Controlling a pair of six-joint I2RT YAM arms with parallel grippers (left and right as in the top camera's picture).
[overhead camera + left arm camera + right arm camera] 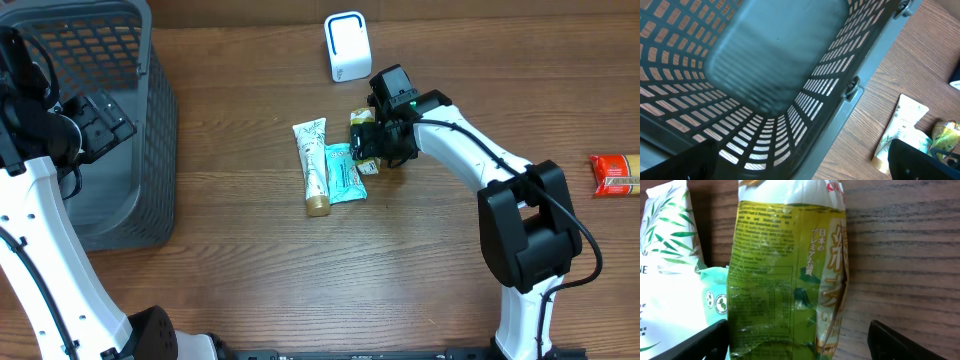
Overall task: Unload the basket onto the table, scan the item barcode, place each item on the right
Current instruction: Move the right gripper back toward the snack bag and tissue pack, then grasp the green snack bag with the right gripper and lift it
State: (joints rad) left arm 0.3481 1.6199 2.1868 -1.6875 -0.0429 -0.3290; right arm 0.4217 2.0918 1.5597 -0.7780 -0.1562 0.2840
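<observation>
Overhead view: the left gripper is hovering over the grey basket, fingers spread wide and gripping nothing. To its right, a white tube and a teal sachet are lying side by side. The green tea packet is lying flat on the table just beside the sachet, and the right gripper is straddling it with fingers apart, not clamping it.

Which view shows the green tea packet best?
Right wrist: the green tea packet fills the frame, print visible. Overhead shows it mostly hidden under the right gripper. Left wrist catches only a blurred bit at the right edge.
</observation>
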